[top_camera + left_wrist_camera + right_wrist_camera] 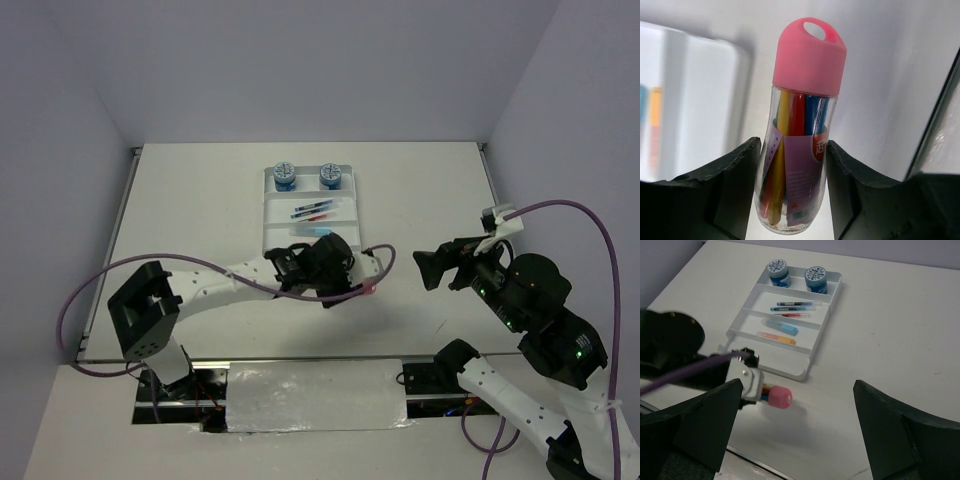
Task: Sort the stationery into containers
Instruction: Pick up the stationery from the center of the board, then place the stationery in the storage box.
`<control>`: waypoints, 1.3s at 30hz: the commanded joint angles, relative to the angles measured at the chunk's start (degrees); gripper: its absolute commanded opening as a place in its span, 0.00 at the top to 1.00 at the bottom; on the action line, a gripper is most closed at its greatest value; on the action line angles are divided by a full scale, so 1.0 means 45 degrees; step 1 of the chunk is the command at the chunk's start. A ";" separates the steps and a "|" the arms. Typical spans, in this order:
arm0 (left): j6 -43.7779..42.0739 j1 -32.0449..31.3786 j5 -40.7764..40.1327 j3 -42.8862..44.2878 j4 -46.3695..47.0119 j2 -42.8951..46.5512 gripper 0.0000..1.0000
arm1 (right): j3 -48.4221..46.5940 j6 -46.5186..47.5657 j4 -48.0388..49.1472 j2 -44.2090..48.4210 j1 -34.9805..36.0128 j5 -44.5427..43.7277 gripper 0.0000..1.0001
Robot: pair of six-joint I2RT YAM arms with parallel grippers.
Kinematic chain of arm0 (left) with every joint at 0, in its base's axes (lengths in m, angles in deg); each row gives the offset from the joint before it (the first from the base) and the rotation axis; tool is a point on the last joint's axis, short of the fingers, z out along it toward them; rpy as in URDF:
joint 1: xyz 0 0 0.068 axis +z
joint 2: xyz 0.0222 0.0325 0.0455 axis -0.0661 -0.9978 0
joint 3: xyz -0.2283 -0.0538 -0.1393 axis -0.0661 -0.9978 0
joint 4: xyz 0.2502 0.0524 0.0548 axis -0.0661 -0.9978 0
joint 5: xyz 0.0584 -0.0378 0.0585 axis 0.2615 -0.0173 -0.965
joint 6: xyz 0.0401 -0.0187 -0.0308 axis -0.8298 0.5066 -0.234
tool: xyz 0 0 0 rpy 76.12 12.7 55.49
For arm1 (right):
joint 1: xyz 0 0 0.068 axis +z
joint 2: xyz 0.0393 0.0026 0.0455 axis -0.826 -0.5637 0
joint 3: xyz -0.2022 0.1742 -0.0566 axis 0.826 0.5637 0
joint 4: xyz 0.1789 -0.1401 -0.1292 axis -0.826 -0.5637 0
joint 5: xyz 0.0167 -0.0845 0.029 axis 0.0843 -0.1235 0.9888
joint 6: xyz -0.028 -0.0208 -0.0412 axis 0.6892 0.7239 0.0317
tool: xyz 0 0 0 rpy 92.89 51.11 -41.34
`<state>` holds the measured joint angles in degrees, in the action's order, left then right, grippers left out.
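Observation:
A clear tube (805, 100) with a pink cap and coloured sticks inside sits between my left gripper's (792, 190) black fingers (735, 185), which are shut on its body. From above, the tube (368, 290) pokes out of the left gripper (345, 285) just in front of the white tray (266, 212). The tray (812, 352) holds two blue tubs (777, 271) (815, 277), thin pens (795, 305), a light-blue marker (782, 327) and an orange marker (777, 337), each kind in its own compartment. My right gripper (797, 430) hangs open and empty, right of the tube (777, 396).
The left arm's purple cable (100, 285) loops over the table's left side. Bare white table (430, 200) lies right of the tray. Walls close the table off at the back and sides.

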<state>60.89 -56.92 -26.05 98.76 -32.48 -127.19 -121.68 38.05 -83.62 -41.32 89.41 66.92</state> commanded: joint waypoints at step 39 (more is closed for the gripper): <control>-0.1057 0.4683 -0.0447 0.3404 -0.2365 0.0386 0.01 | 0.0107 0.0563 0.0605 0.0222 0.0067 0.0831 0.00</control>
<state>52.39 -35.41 -21.27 110.44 -43.87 -132.37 -121.27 40.54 -83.12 -40.51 89.45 71.53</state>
